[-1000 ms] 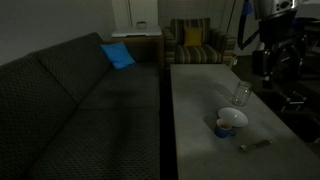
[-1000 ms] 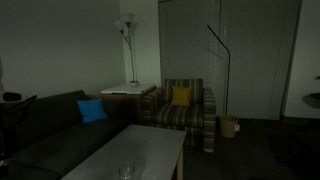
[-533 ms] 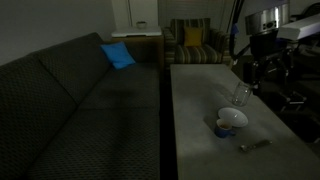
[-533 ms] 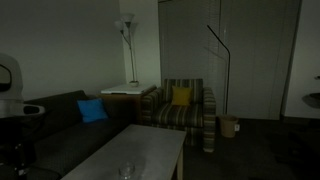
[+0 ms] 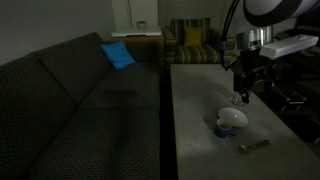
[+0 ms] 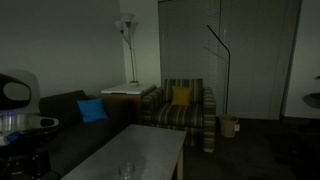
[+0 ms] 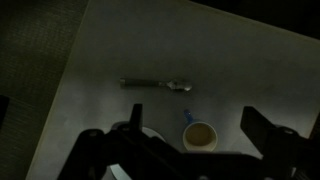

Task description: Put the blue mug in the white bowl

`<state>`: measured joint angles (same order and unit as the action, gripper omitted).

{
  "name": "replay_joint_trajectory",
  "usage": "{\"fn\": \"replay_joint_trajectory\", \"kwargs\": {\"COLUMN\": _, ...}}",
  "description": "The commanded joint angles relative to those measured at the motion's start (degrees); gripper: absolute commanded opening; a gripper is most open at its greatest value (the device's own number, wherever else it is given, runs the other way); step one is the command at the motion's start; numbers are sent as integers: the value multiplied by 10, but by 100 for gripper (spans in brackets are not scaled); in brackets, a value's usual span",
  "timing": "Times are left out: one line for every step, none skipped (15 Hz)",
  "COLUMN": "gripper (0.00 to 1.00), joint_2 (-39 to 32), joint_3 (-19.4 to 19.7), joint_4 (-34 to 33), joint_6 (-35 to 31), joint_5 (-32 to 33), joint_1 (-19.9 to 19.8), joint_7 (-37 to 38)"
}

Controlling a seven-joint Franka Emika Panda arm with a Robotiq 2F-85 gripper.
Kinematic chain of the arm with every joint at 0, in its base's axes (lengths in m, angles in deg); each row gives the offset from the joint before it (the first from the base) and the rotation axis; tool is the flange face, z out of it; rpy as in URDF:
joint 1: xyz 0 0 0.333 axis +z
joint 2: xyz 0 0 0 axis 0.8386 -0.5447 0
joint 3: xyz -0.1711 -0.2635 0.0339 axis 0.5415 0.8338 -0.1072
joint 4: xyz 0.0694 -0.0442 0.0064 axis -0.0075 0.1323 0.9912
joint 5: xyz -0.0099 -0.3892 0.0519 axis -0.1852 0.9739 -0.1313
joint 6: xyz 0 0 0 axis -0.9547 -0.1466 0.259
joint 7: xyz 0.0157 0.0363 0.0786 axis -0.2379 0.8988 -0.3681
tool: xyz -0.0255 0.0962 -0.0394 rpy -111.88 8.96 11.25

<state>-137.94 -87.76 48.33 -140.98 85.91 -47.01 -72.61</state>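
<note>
The blue mug (image 5: 221,127) stands on the grey table (image 5: 200,100), close to the near-left side of the white bowl (image 5: 233,119). My gripper (image 5: 244,88) hangs open above the table, just behind the bowl and well above both. Looking straight down in the wrist view, the blue mug (image 7: 200,136) shows its pale inside and its blue handle, and it lies between my spread fingers (image 7: 262,128) with my gripper (image 7: 193,112) holding nothing. A pale sliver of the white bowl (image 7: 149,133) shows left of the mug, mostly hidden by my gripper's body.
A clear glass (image 5: 240,99) stands behind the bowl, under my gripper; the same glass (image 6: 127,170) shows at the table's near end. A spoon (image 5: 255,145) lies in front of the bowl, spoon (image 7: 157,85). A dark sofa (image 5: 80,110) runs along the table; a striped armchair (image 5: 195,45) stands beyond.
My arm has swung in from the side over the table and come lower, now hanging above the glass and bowl. The jaws stayed open. The objects have not moved.
</note>
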Motion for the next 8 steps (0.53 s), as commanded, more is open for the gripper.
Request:
{"fn": "replay_joint_trajectory", "kwargs": {"gripper": 100, "joint_2": -38, "joint_3": -1, "joint_4": -53, "joint_6": 30, "joint_5": -26, "joint_1": -10, "joint_7": -30}}
{"fn": "replay_joint_trajectory", "kwargs": {"gripper": 100, "joint_2": -24, "joint_3": 8, "joint_4": -26, "joint_6": 7, "joint_5": -17, "joint_1": 4, "joint_7": -10}}
{"fn": "replay_joint_trajectory", "kwargs": {"gripper": 100, "joint_2": -32, "joint_3": 8, "joint_4": -35, "joint_6": 10, "joint_5": -20, "joint_1": 2, "joint_7": -14}}
{"fn": "replay_joint_trajectory", "kwargs": {"gripper": 100, "joint_2": -36, "joint_3": 8, "joint_4": -41, "joint_6": 11, "joint_5": -22, "joint_1": 1, "joint_7": -16}}
{"fn": "replay_joint_trajectory", "kwargs": {"gripper": 100, "joint_2": -38, "joint_3": 8, "joint_4": -44, "joint_6": 12, "joint_5": -22, "joint_1": 1, "joint_7": -17}}
{"fn": "replay_joint_trajectory", "kwargs": {"gripper": 100, "joint_2": -39, "joint_3": 7, "joint_4": -43, "joint_6": 5, "joint_5": -20, "joint_1": 2, "joint_7": -19}}
{"fn": "replay_joint_trajectory", "kwargs": {"gripper": 100, "joint_2": -47, "joint_3": 6, "joint_4": -49, "joint_6": 2, "joint_5": -19, "joint_1": 1, "joint_7": -25}}
{"fn": "replay_joint_trajectory", "kwargs": {"gripper": 100, "joint_2": -56, "joint_3": 2, "joint_4": -51, "joint_6": -16, "joint_5": -11, "joint_1": -2, "joint_7": -49}}
